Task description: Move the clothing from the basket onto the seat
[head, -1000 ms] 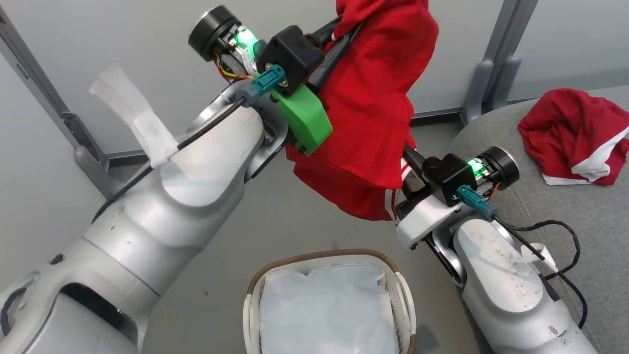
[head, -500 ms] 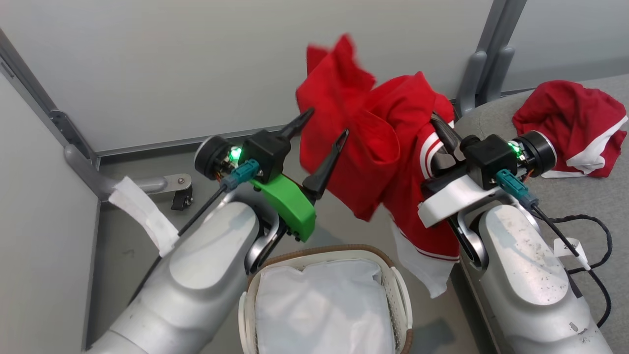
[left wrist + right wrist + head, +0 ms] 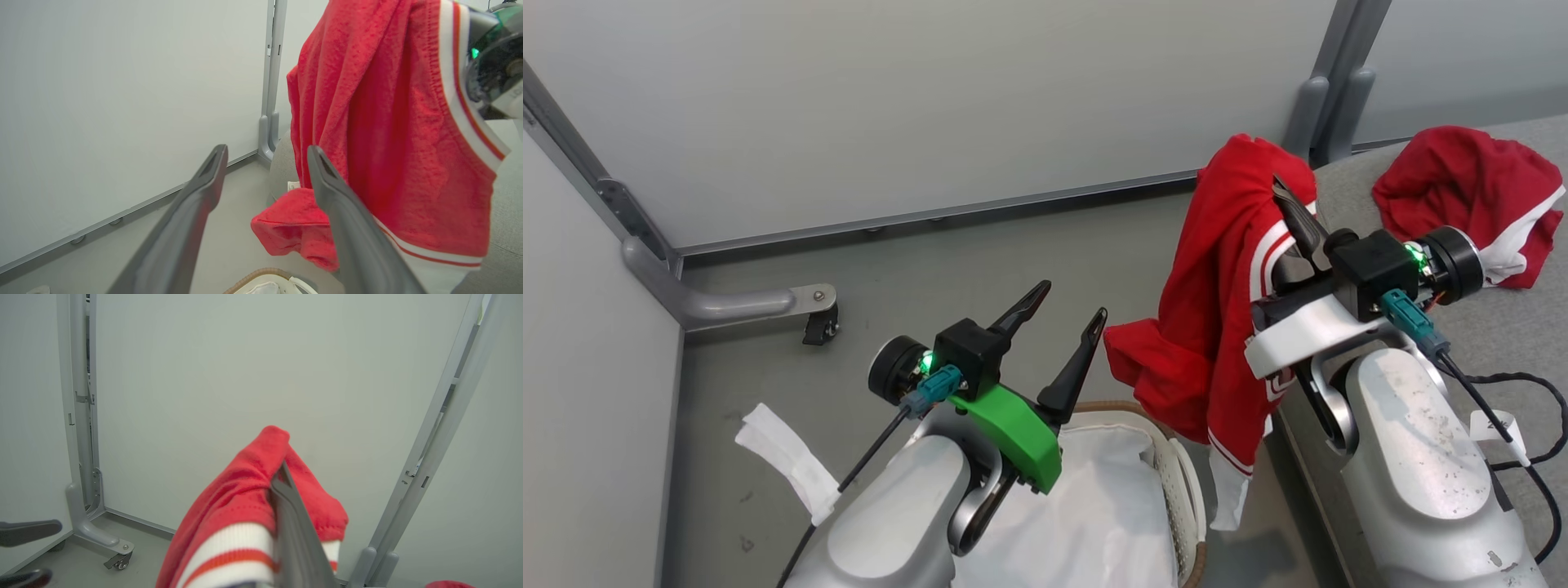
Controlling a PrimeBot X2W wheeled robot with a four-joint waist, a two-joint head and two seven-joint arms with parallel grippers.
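- The seat (image 3: 1515,327) takes up the 3 o'clock side, with a crumpled red garment (image 3: 1454,188) lying on it at 2 o'clock.
- The basket (image 3: 1186,490) stands on the floor (image 3: 915,269) at 6 o'clock (white lining inside).
- A striped red top (image 3: 1217,327) hangs beside the seat's edge.
- The right gripper (image 3: 1278,186) is pinched tight on that top.
- The left gripper (image 3: 1072,300) is spread wide and holds nothing, above the basket's rim.
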